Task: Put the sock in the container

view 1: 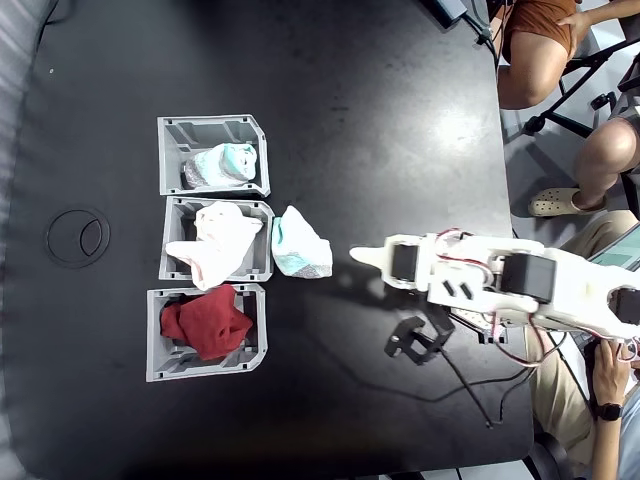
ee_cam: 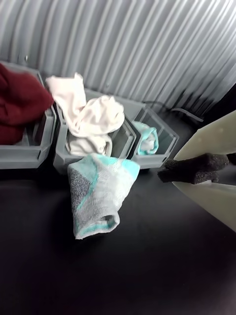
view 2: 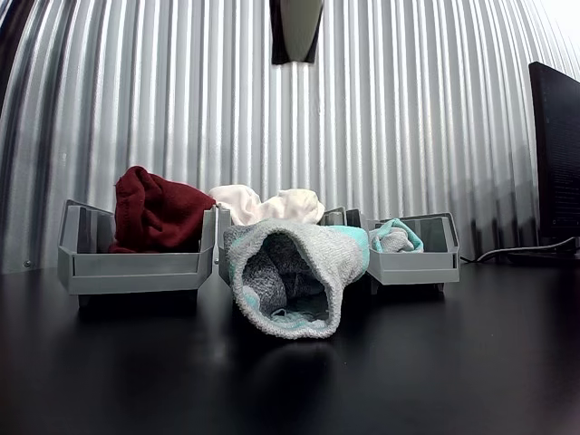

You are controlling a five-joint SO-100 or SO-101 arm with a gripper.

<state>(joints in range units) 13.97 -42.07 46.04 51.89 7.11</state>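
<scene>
- The sock [view 1: 299,246] lay crumpled on the black table [view 1: 380,120], just beside the open front of the middle bin [view 1: 256,262], apparently touching it; in the other view its cuff [view 2: 283,290] gaped toward the camera.
- It was not yet in any bin, so the task looked unstarted; loose on the bare surface, it seemed set out for an easy pick.
- The container [view 1: 213,128], at the end of the row nearest the table's top edge in the fixed view, already held mint-and-grey fabric [view 1: 222,164], which is probably why it is the target: a matching pair.
- The middle bin held a cream-white cloth [view 1: 218,240] spilling over its rim; the third bin [view 1: 155,340] held a dark red cloth [view 1: 205,322].
- The three bins stood in a line, well apart from the table's right edge, likely for sorting by kind.
- The gripper [view 1: 368,257] hovered near the sock on its right in the fixed view, touching nothing.
- In the wrist view a pale finger with a dark foam pad [ee_cam: 194,169] showed, empty; how wide the jaws stood I cannot tell.
- People sat beyond the table's right edge.
</scene>
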